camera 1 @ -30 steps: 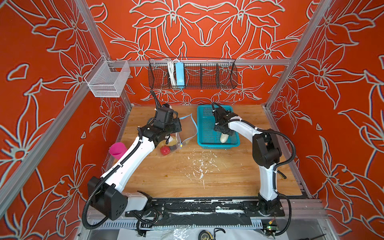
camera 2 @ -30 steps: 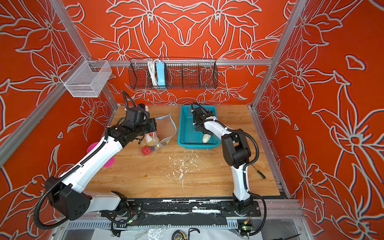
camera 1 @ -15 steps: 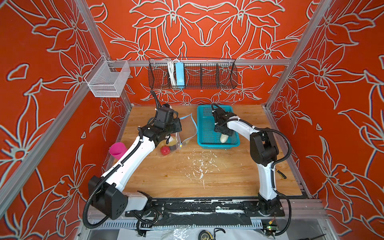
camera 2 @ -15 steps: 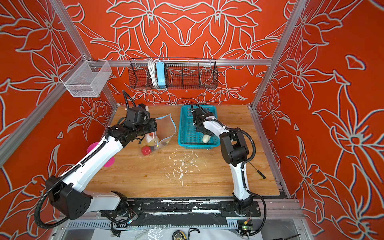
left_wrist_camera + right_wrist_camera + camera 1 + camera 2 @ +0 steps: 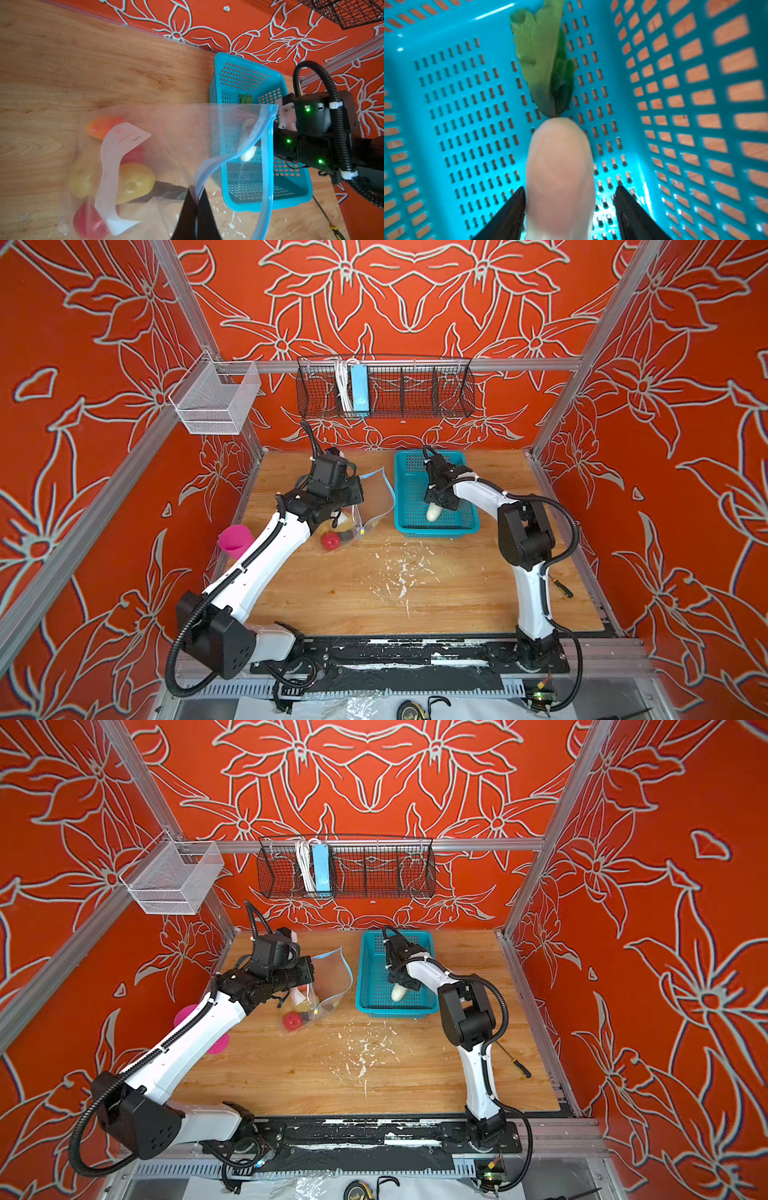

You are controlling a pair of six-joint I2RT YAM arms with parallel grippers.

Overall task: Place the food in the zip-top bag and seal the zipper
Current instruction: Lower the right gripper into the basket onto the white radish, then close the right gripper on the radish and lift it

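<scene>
Inside the teal basket [image 5: 440, 531], the radish [image 5: 559, 172] lies lengthwise, leaves toward the back wall; right fingers [image 5: 631, 214] straddle it, parted, while left fingers [image 5: 187, 212] pinch the zip-top bag [image 5: 176, 128] rim.

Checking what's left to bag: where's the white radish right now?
In both top views the white radish lies inside the teal basket, right of the zip-top bag. The right wrist view shows the right tool straddling it, jaws open.

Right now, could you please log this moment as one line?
left tool: shut on zip-top bag rim | right tool: open, straddling radish in basket | zipper: open
</scene>
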